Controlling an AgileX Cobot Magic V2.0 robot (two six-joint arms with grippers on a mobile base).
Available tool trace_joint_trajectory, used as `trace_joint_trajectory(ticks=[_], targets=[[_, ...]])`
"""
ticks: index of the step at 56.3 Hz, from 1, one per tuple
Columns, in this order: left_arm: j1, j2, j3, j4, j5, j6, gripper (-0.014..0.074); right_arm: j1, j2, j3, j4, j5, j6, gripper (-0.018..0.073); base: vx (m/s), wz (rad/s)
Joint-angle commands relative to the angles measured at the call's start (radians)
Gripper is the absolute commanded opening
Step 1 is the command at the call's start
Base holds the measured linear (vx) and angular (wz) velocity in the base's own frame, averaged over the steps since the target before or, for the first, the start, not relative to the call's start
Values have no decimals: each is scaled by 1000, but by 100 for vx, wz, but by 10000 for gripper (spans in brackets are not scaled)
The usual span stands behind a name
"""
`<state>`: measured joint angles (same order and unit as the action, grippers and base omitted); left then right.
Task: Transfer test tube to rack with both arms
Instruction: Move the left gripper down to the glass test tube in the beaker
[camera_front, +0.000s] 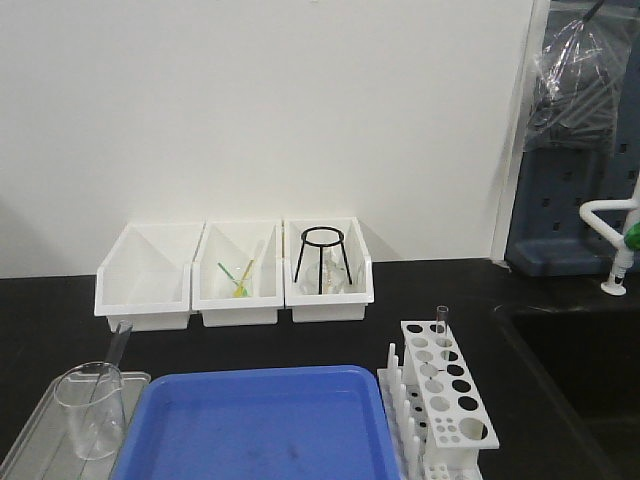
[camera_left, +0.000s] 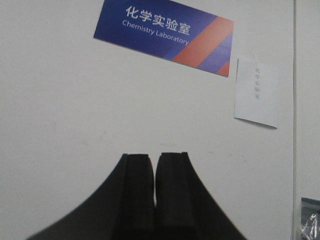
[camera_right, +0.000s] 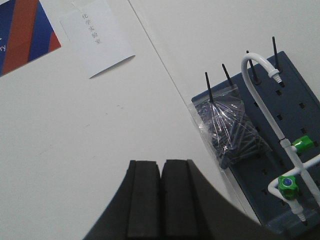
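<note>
Your left gripper (camera_left: 153, 172) points at the white wall (camera_left: 60, 125) below a blue laboratory sign (camera_left: 165, 32), with its jaws slightly apart and nothing between them. Your right gripper (camera_right: 161, 172) is clenched and empty too, and aims at the wall beside a white tap (camera_right: 267, 107). On the black surface (camera_front: 430, 290), one test tube (camera_front: 119, 343) leans in the beaker (camera_front: 90, 410) at the left. A second tube (camera_front: 442, 322) stands upright in the rack (camera_front: 455, 395) at the right.

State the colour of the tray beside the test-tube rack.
The tray is blue, best seen in the exterior front-facing view.
</note>
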<state>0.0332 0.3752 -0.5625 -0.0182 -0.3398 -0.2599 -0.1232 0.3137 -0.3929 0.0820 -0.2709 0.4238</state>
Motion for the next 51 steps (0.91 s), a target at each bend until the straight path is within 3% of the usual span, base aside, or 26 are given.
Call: trace_joint_trajectory(ticks=[1,18,28,40,47,51], targets=[[-1,98,-93,-5,-12,-6,160,-4,106,-97,-20,-61,1,-11,0,0],[-1,343,-201,-5,14,-48,160,-4,333,-181,-22,-81,7,-11,0,0],[-3,501,-258,9,13,-59,160,-4,410,-181,-108,-84,68,-11,0,0],[-31,700,-327,167,-17,-56,160,-4,474,-181,-320,-111,185,-11,0,0],[-41,779,-344,361,-80,-56,162,-4,512,-181,-467,-177,273,-11,0,0],[-41,817,-344,431,-87,-60,162,-4,537,-181,-553,-229,305,-11,0,0]])
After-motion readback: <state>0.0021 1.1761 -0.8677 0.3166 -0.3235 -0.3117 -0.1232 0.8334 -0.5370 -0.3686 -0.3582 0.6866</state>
